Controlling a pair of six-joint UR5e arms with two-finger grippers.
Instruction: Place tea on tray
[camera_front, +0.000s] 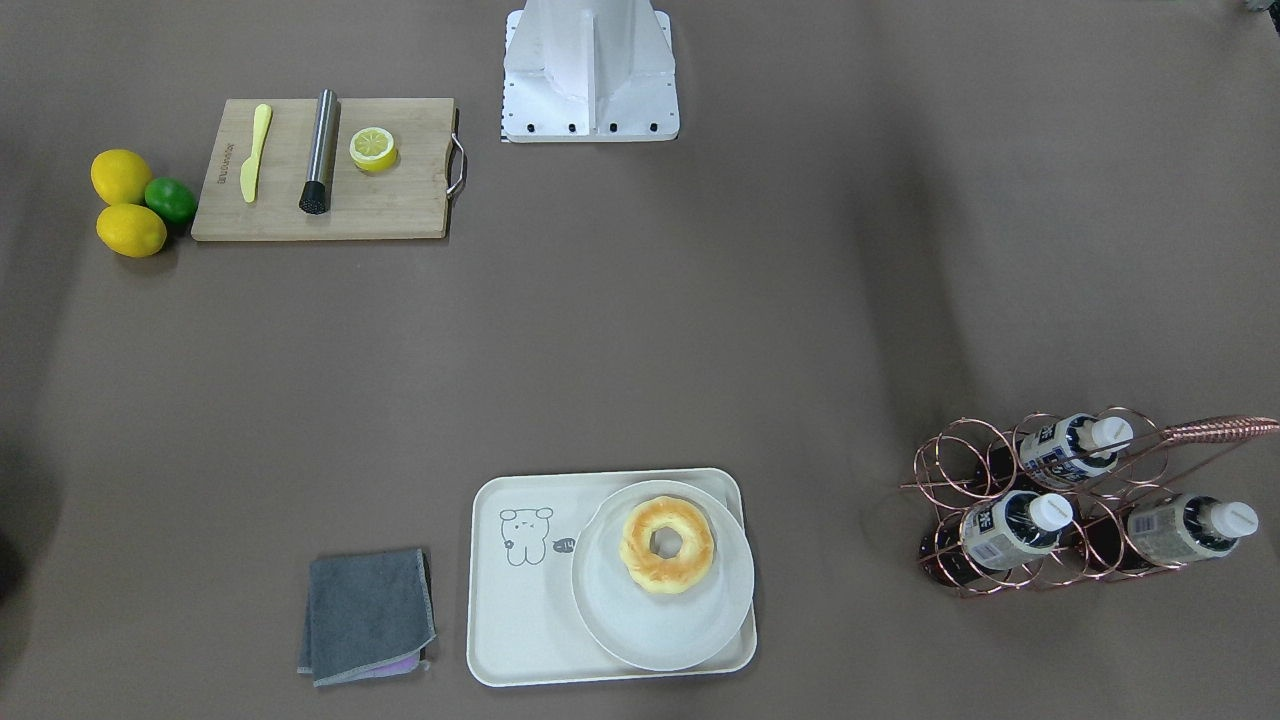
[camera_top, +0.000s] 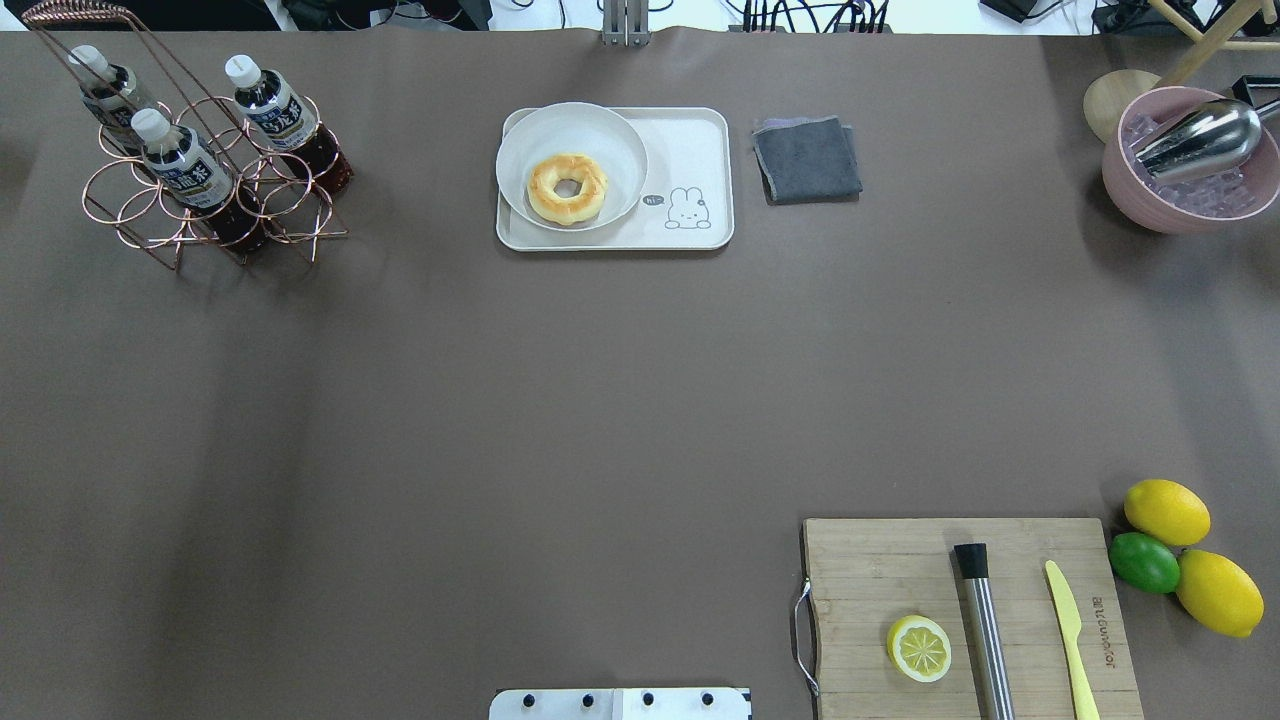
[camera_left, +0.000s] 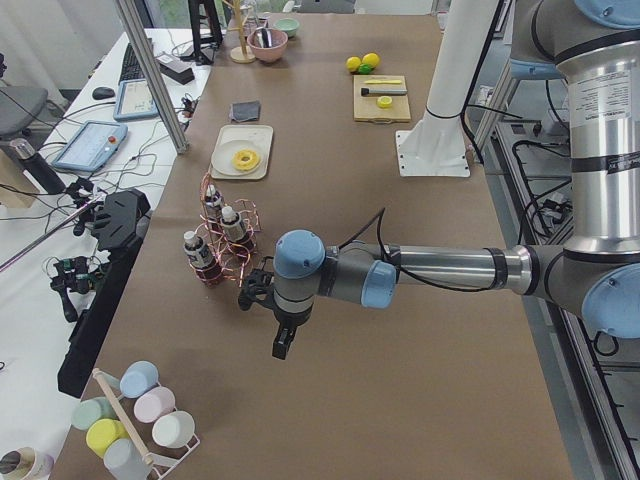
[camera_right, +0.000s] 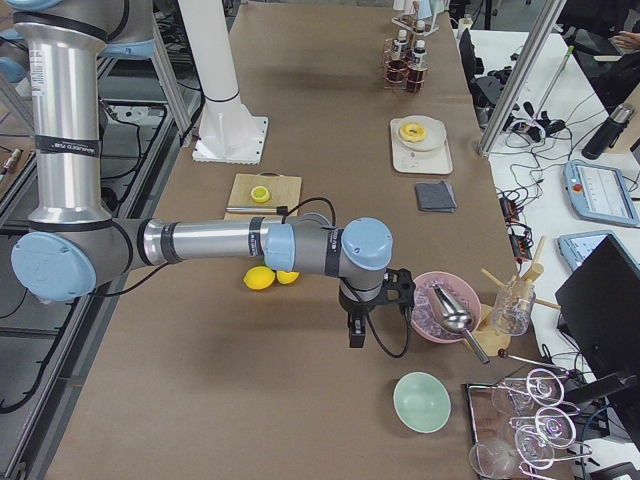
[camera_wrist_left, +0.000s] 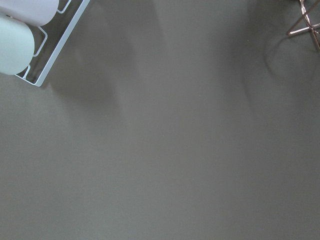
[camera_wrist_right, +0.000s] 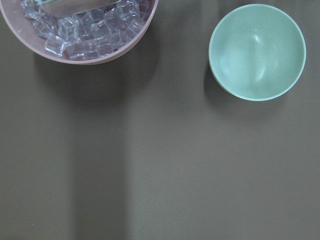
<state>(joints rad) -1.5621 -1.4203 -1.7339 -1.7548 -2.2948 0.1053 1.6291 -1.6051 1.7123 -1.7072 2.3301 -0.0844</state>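
Three near-alike tea bottles stand in a copper wire rack (camera_top: 150, 215): one at the rack's right (camera_top: 275, 105), one in the middle (camera_top: 185, 168), one at the far left (camera_top: 105, 92). They also show in the front view (camera_front: 1012, 527). The cream tray (camera_top: 690, 150), with its line-drawn animal, holds a round plate (camera_top: 610, 135) with a doughnut (camera_top: 567, 187); its right half is bare. My left gripper (camera_left: 283, 342) hangs over bare table just short of the rack. My right gripper (camera_right: 354, 335) hangs beside a pink ice bowl (camera_right: 437, 318). I cannot tell whether either is open.
A grey cloth (camera_top: 807, 158) lies right of the tray. A wooden cutting board (camera_top: 870, 570) carries a lemon half (camera_top: 919, 648), a muddler (camera_top: 983, 625) and a yellow knife (camera_top: 1070, 630). Lemons (camera_top: 1167, 511) and a lime (camera_top: 1144, 562) lie beside it. A green bowl (camera_wrist_right: 257, 52) sits near the ice bowl.
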